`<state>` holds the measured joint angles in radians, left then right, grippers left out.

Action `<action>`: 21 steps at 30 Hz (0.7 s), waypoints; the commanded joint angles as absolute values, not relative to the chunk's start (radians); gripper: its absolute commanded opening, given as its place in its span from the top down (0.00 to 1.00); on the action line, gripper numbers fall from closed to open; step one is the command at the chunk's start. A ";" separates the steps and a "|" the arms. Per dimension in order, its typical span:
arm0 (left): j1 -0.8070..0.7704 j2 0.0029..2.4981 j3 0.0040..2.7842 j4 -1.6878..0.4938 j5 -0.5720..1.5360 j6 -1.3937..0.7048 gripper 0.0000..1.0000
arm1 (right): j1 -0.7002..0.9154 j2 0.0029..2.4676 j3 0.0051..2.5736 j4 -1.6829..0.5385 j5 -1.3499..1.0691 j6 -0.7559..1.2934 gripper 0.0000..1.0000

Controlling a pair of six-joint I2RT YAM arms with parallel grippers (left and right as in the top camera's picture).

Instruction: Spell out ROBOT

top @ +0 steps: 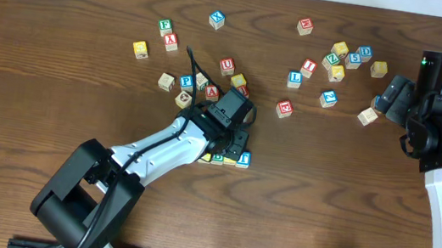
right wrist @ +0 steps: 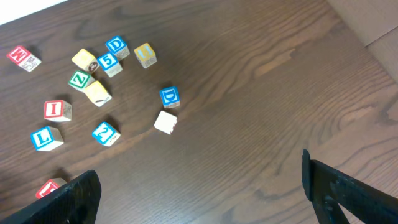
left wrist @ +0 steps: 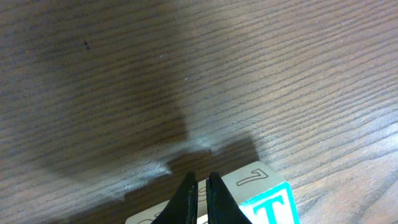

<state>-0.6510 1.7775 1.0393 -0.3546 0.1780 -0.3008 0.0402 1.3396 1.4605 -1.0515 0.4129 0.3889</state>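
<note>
Left gripper (left wrist: 200, 188) pressed together just beside blue T cube (left wrist: 268, 206), likely nudging it straight; right gripper (right wrist: 199, 190) spread, well apart.

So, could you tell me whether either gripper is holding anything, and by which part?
Nothing is held. The left gripper is shut on itself, empty, its tips by the T cube; the right gripper hangs open above the table.

About thirty cubes (top: 217, 19), two arms (top: 158, 146).
</note>
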 commanded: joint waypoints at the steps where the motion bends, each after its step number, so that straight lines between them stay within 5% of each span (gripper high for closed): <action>1: -0.651 1.790 1.065 -0.369 0.172 -0.312 0.92 | 0.037 1.337 1.475 -1.052 0.427 0.381 0.01; 21: -0.652 1.790 1.065 -0.384 0.172 -0.312 0.93 | 0.037 1.337 1.475 -1.052 0.427 0.380 0.01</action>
